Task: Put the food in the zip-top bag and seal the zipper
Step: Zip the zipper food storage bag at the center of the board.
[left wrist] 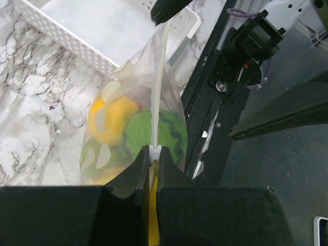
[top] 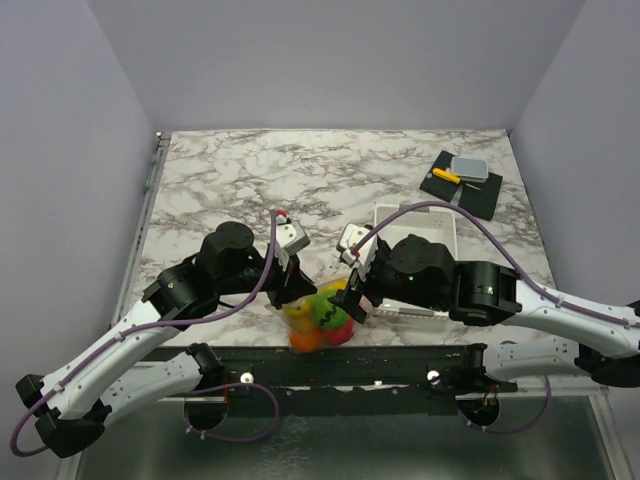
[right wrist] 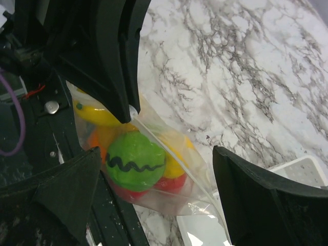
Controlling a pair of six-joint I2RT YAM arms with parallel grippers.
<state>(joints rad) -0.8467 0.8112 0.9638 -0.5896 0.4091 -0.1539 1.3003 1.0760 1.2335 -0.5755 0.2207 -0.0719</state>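
Observation:
The clear zip-top bag (top: pixel 320 315) hangs at the table's near edge with the food inside: a green ball with a black wavy line (right wrist: pixel 134 160), yellow (left wrist: pixel 115 120) and red (right wrist: pixel 174 183) pieces. My left gripper (left wrist: pixel 155 154) is shut on the end of the pale zipper (left wrist: pixel 159 92), which runs taut away from its tips. In the top view, the left gripper (top: pixel 288 285) sits at the bag's left end. My right gripper (right wrist: pixel 156 154) stands open, one finger on each side of the bag, touching nothing. From above, the right gripper (top: pixel 352 290) is at the bag's right end.
A white slotted basket (top: pixel 430 225) sits just behind the bag, partly under my right arm. A black mat with a grey container and a yellow item (top: pixel 462 180) lies at the far right. The black frame rail (top: pixel 400 360) runs right below the bag.

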